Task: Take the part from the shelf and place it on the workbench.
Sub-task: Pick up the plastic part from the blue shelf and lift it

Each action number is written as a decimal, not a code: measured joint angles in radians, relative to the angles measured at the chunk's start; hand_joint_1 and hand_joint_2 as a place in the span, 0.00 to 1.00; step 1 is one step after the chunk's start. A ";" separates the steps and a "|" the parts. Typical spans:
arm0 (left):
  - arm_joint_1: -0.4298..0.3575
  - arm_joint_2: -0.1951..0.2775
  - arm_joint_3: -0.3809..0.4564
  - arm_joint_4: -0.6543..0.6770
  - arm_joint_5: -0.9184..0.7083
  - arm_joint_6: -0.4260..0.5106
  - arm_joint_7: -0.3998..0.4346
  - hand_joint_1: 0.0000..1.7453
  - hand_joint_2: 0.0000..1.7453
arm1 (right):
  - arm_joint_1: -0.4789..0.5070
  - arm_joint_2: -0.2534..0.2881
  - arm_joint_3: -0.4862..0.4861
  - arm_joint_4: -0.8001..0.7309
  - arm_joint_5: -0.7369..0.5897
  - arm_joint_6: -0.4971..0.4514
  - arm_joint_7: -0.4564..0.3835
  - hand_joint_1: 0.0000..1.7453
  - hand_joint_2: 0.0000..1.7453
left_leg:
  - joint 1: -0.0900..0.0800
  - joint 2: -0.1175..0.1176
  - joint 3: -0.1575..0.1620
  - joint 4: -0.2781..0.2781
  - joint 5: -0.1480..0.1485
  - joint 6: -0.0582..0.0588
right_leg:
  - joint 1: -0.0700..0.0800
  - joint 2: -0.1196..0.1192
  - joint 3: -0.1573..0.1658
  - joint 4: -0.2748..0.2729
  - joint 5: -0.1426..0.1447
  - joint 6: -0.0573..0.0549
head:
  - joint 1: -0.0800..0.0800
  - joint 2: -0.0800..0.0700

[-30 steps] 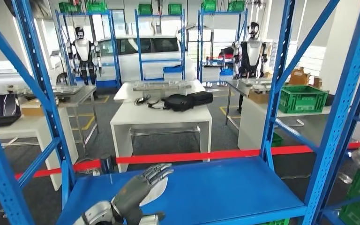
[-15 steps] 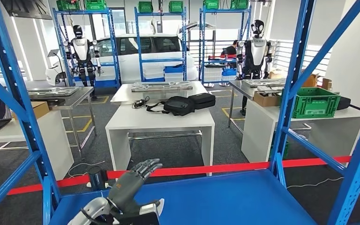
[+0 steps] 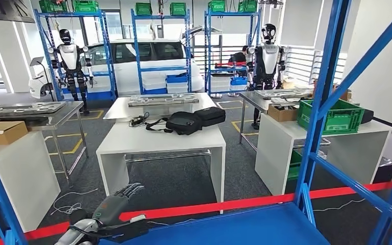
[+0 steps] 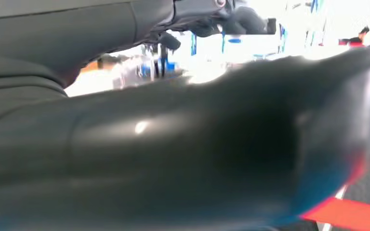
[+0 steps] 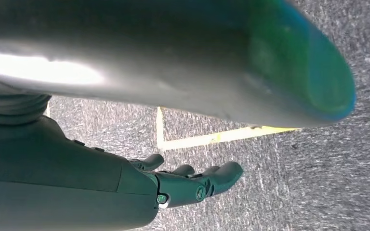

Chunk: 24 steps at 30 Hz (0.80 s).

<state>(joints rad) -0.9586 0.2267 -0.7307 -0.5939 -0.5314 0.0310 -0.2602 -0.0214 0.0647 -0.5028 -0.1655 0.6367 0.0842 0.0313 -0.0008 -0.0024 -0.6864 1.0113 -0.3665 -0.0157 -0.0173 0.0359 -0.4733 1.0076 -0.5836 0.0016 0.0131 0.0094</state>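
So where's the part? Honestly I can't pin it down. There's a dark flat piece with a small pale bit tucked under the left robot hand at the near left. That could be it, or it could just be the thumb. The fingers are stretched forward and close together, so I can't tell if that robot hand is actually holding anything. The left wrist view is too blurred and dark to help.

The right robot hand hangs over grey carpet with a yellow floor line. Its fingers are loosely spread and there's nothing in it.

What changed: the whole picture has shifted over the last second, so that's the camera moving, not the stuff. The blue shelf deck took up much of the near view before and is now a strip along the bottom. The left robot hand sits lower and further left, at the deck's near left corner.

My read is the robot is turning or backing off from the shelf. That only helps if the part really is in that hand.

Past the red barrier tape there's a white tabletop with black bags. A green crate is off to the right, and two other humanoids stand far back.
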 joint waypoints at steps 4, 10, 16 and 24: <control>0.021 0.009 0.060 0.014 0.146 -0.166 -0.098 0.00 0.50 | -0.005 -0.004 -0.007 -0.001 -0.006 0.000 0.000 0.00 0.00 | 0.005 0.000 0.028 -0.008 -0.026 0.024 | 0.001 -0.028 -0.081 0.157 -0.071 0.018 | 0.002 0.000; 0.148 0.041 0.147 -0.064 0.325 -0.337 -0.190 0.00 0.00 | 0.001 -0.004 -0.031 -0.001 -0.022 -0.010 0.010 0.00 0.00 | 0.003 -0.007 0.080 0.005 -0.082 0.018 | 0.001 -0.030 -0.176 0.149 0.066 0.014 | 0.004 0.000; 0.351 0.114 0.249 -0.354 0.501 -0.456 -0.215 0.00 0.00 | 0.003 -0.002 -0.050 0.000 -0.023 -0.013 0.005 0.00 0.00 | -0.009 -0.003 0.096 0.008 -0.106 0.017 | 0.001 -0.023 -0.132 0.032 0.101 -0.005 | 0.003 0.000; 0.568 0.155 0.383 -0.726 0.577 -0.510 -0.209 0.00 0.00 | 0.004 -0.001 -0.065 0.000 -0.020 -0.021 0.005 0.00 0.00 | -0.006 -0.002 0.107 -0.004 -0.108 -0.002 | 0.006 -0.025 -0.126 0.032 0.092 -0.019 | 0.001 0.000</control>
<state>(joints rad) -0.3909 0.3822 -0.3474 -1.3202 0.0451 -0.4794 -0.4696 -0.0177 0.0633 -0.5680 -0.1656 0.6162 0.0629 0.0366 -0.0069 -0.0042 -0.5795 1.0070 -0.4743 -0.0181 -0.0109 0.0106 -0.5995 1.0393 -0.4913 -0.0172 0.0142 0.0095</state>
